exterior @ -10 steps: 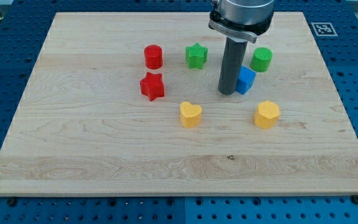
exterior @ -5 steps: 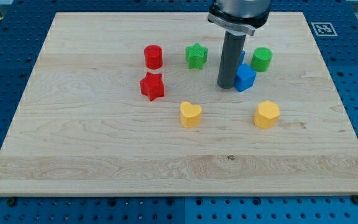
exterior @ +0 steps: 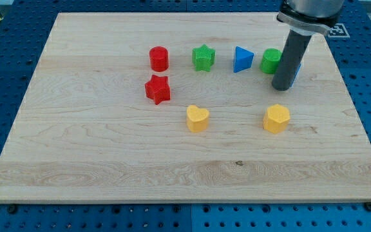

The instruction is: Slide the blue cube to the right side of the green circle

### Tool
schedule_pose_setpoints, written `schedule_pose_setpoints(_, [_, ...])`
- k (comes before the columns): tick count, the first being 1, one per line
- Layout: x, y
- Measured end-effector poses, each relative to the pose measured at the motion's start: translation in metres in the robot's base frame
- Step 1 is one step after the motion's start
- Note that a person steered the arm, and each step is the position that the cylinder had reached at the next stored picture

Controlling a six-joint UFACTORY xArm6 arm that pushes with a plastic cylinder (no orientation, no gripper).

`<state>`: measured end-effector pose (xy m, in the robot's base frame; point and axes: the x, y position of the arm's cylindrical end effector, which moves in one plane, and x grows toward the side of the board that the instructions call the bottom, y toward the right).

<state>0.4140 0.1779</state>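
Note:
The blue cube (exterior: 297,71) shows only as a sliver at the right edge of my rod, just right of and slightly below the green circle (exterior: 270,60). My tip (exterior: 282,88) rests on the wooden board (exterior: 108,161) directly below the green circle, at the cube's left side. The rod hides most of the cube and the circle's right edge. I cannot tell whether cube and circle touch.
A blue triangle (exterior: 241,58) lies left of the green circle, then a green star (exterior: 203,57) and a red cylinder (exterior: 159,58). A red star (exterior: 158,89), a yellow heart (exterior: 198,118) and a yellow hexagon (exterior: 276,118) lie lower down.
My tip has swept right and slightly up, pushing the blue cube from lower left of the green circle to its right. The blue triangle, hidden behind the rod before, now shows.

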Motion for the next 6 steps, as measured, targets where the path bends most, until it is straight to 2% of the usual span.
schedule_pose_setpoints(4, [-0.028,0.002])
schedule_pose_setpoints(6, [0.034,-0.088])
